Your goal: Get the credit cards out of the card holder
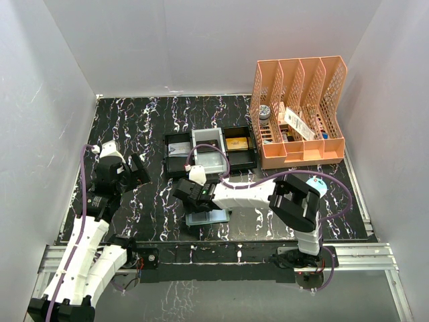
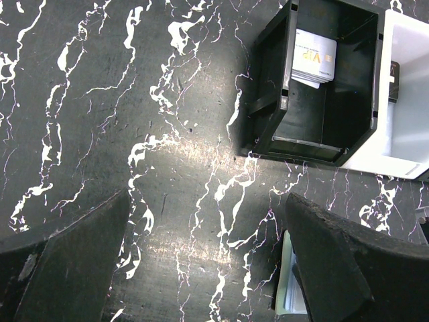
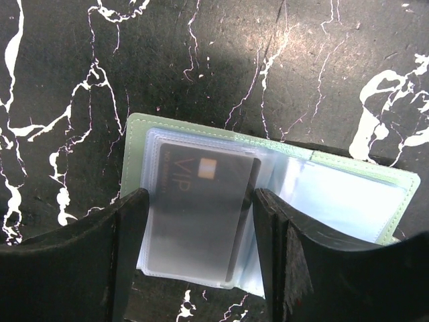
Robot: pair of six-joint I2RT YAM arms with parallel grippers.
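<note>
Two grippers above black marbled table [image 1: 147,121]. Left gripper [image 2: 208,268]: spread to the widest, hanging over bare tabletop, with black tray [image 2: 348,100] holding white VIP cards [image 2: 314,57] at 1 o'clock. Right gripper [image 1: 190,198]: down on card holder [image 3: 335,194], which lies opened flat at 6 o'clock of white tray [image 1: 209,153]. Fingers [image 3: 127,255] partly apart, one at each long side of dark credit card [image 3: 201,201] inside clear sleeve. Clamped on it or merely flanking: cannot tell.
</note>
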